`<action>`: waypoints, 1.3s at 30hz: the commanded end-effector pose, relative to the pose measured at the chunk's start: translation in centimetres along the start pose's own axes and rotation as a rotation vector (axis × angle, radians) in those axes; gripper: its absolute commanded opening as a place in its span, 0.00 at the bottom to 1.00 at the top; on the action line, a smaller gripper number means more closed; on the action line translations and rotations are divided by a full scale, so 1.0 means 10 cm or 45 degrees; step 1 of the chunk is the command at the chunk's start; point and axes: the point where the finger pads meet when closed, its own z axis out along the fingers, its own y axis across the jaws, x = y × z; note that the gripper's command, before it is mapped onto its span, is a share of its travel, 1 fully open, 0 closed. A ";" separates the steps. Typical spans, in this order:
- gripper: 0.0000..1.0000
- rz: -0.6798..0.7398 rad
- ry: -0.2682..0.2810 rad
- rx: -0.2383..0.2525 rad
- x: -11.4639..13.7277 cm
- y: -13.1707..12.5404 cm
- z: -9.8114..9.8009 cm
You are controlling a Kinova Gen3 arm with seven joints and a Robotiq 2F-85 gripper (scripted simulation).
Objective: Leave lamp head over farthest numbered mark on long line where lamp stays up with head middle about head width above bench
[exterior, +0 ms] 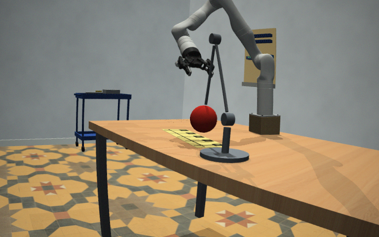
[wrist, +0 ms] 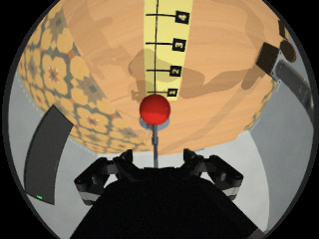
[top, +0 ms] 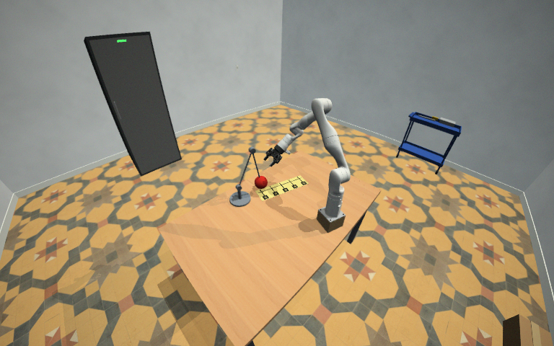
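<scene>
The lamp's red ball head [top: 260, 182] [exterior: 203, 118] [wrist: 155, 110] hangs above the bench near the mark 1 end of the yellow strip [top: 270, 195] [wrist: 169, 30]. Its exact height is hard to judge. The lamp's round grey base [top: 239, 199] [exterior: 235, 158] stands beyond that end. The lower joint [top: 239, 188] [exterior: 228, 119] sits on the post, and the upper joint [top: 252, 151] [exterior: 214, 38] is high, with the arms folded in a narrow upside-down V. My gripper [top: 270, 162] [exterior: 200, 73] [wrist: 158, 154] is open and empty, above the head and on the strip's side of the lamp.
The wooden bench [top: 236, 274] [exterior: 317, 176] carries my arm's brown mount [top: 330, 221] [exterior: 264, 125], off to one side of the strip. Several numbered marks run along the strip away from the lamp. A blue cart [top: 433, 124] [exterior: 102, 96] and a dark door [top: 133, 103] stand away from the bench.
</scene>
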 end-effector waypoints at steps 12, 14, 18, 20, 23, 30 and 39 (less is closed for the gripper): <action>1.00 -0.001 0.002 0.007 0.00 -0.04 -0.31; 1.00 -0.002 0.001 0.006 0.00 -0.04 -0.33; 1.00 -0.003 -0.001 0.003 0.00 -0.04 -0.35; 1.00 -0.004 -0.002 0.001 0.00 -0.05 -0.37; 1.00 -0.004 -0.002 0.001 0.00 -0.05 -0.37; 1.00 -0.007 -0.005 0.000 -0.01 -0.04 -0.35; 1.00 -0.010 -0.008 0.000 -0.02 -0.04 -0.33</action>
